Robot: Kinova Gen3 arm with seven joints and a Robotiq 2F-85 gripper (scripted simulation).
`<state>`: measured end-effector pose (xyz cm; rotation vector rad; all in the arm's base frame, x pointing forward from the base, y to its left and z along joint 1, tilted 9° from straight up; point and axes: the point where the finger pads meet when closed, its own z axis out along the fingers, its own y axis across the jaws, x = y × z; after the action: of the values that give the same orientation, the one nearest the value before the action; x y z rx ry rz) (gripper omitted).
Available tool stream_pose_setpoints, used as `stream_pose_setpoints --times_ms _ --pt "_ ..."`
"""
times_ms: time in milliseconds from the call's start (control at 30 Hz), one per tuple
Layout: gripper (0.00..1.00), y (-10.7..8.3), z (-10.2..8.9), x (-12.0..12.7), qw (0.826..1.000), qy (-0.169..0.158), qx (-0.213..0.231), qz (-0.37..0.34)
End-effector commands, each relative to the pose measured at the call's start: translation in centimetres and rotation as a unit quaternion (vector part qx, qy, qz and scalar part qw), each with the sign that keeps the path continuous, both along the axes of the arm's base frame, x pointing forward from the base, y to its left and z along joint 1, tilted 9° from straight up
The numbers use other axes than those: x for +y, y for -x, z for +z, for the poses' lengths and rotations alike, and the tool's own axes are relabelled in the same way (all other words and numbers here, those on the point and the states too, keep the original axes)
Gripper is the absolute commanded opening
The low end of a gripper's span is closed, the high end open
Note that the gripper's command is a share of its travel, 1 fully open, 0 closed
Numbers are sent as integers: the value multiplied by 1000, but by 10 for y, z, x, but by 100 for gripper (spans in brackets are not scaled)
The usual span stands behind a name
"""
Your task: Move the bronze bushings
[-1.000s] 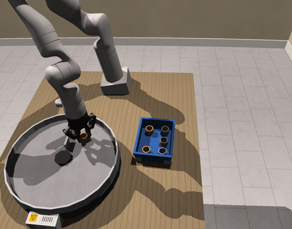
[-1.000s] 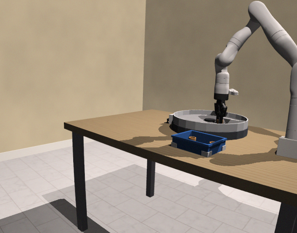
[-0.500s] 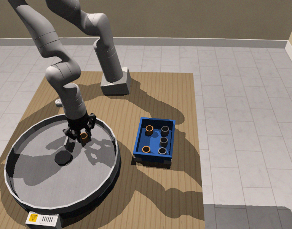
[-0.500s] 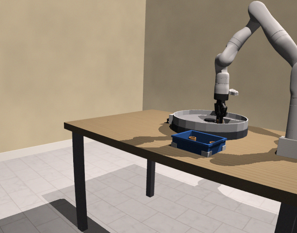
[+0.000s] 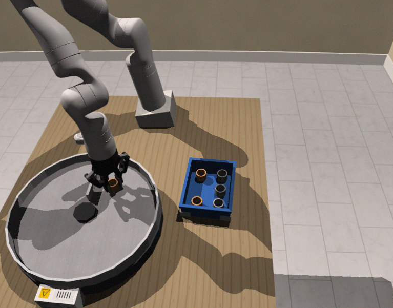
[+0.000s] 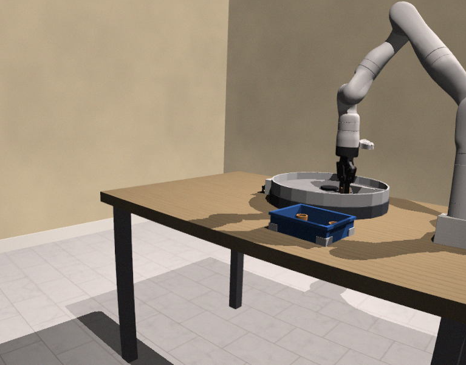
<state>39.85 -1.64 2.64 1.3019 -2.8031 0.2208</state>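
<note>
My gripper (image 5: 111, 184) is shut on a bronze bushing (image 5: 112, 184), held upright low over the grey turntable disc (image 5: 83, 219), up and right of the dark hub (image 5: 84, 212). I cannot tell whether the bushing touches the disc. In the side view the gripper (image 6: 343, 186) reaches down inside the turntable rim, beside the hub (image 6: 328, 187). The blue crate (image 5: 208, 188) to the right holds two upright bronze bushings (image 5: 201, 174) (image 5: 197, 201) on its left side and three steel bushings (image 5: 222, 175) (image 5: 220, 189) (image 5: 218, 203) on its right side.
The turntable has a raised rim (image 5: 151, 184) all around and a label plate with a yellow warning sign (image 5: 57, 294) at the front. The arm's base block (image 5: 157, 110) stands at the back of the wooden table. The table's right edge runs just past the crate.
</note>
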Motion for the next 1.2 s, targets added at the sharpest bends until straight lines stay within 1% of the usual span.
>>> stream_pose_setpoints --times_ms 0,267,300,1167 --pt "0 -1 1 0 1000 0 -1 0" --pt "0 -1 1 0 1000 0 -1 0" --pt "40 -1 1 0 1000 0 -1 0" --pt "40 -1 1 0 1000 0 -1 0"
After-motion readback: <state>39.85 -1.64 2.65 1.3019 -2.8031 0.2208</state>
